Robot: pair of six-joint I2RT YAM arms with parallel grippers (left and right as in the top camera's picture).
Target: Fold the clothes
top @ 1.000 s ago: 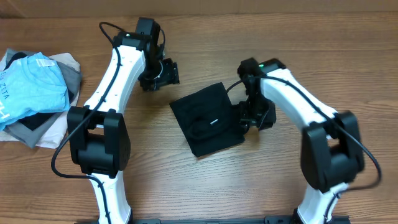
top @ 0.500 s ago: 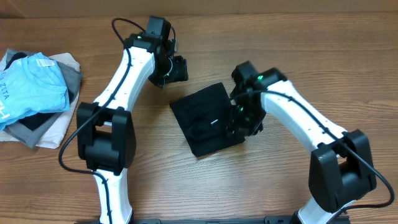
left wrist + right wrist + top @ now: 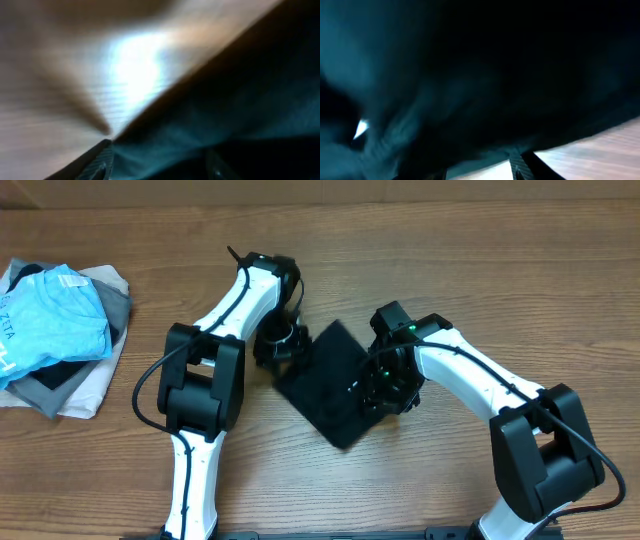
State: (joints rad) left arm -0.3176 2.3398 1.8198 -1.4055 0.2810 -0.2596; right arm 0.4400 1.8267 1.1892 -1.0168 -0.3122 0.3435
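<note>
The clothes [image 3: 335,385] are a black garment folded into a thick square that lies cornerwise on the wooden table [image 3: 520,260]. My left gripper [image 3: 280,345] is at its upper left edge. In the blurred left wrist view the fingers [image 3: 100,161] stand apart, with dark fabric [image 3: 240,100] lying between them. My right gripper [image 3: 383,385] is at the garment's right edge. Black fabric [image 3: 495,75] fills the right wrist view and drapes down onto the fingertips [image 3: 519,164], which stand apart.
A heap of other garments lies at the far left edge: a light blue printed shirt [image 3: 50,320] on top of grey and white ones [image 3: 90,385]. Both arm bases stand at the front edge of the table.
The left gripper swung down and right onto the garment's left edge, its jaws narrowing. The folded garment turned from a tilted square to a diamond and shifted a little toward the front.
</note>
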